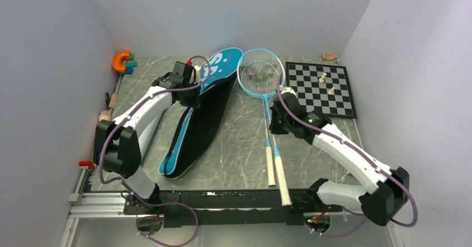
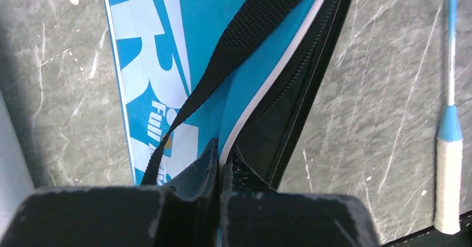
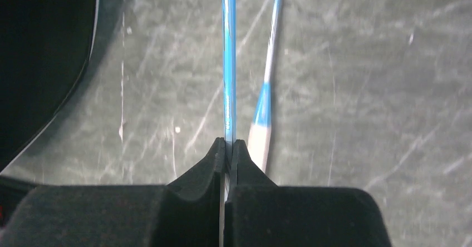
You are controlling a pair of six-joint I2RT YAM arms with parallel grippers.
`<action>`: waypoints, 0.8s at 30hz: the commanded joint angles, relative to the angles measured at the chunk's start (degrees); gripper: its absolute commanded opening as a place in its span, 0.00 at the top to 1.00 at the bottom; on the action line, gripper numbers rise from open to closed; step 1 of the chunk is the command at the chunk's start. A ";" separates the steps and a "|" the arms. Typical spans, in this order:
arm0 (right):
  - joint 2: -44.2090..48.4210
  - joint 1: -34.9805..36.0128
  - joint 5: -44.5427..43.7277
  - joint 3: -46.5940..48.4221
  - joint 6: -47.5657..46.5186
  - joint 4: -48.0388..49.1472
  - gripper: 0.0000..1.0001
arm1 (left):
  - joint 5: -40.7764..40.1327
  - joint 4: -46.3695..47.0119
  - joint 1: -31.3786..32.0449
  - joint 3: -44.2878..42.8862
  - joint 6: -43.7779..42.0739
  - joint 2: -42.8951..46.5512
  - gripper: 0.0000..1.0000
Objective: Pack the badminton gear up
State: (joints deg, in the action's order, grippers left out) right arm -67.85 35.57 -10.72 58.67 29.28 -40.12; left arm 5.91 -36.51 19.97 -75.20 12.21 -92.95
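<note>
Veined stone tabletop (image 1: 245, 141), woven black strap (image 2: 234, 52)

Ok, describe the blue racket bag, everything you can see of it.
The bag lies on the grey table, wide end farthest back. Blue fabric top with white lettering, black lining, a black woven strap across it. Its zip edge gapes open, and the left gripper is shut on the blue flap's rim.

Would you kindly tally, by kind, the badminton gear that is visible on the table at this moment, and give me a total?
racket: 2
bag: 1
Total: 3
</note>
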 commanded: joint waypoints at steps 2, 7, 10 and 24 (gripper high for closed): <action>7.37 4.23 -2.23 -0.91 7.38 -12.27 1.00 | -2.20 1.26 1.58 -4.60 3.01 -1.26 1.00; 8.68 9.91 -3.06 0.71 10.09 -17.64 1.00 | -3.17 0.84 1.68 -5.78 2.91 -2.97 1.00; 6.81 13.66 -2.78 1.77 11.36 -18.40 1.00 | -3.13 0.72 1.96 -6.51 2.89 -3.77 1.00; -8.56 24.54 -2.81 8.03 11.04 -11.23 1.00 | 1.82 1.11 3.80 -7.22 0.72 -3.96 1.00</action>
State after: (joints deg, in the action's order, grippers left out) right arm -73.41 59.79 -12.95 62.00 41.15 -55.94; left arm 4.25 -37.17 23.14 -80.75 12.99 -98.28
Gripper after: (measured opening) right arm 0.033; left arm 0.034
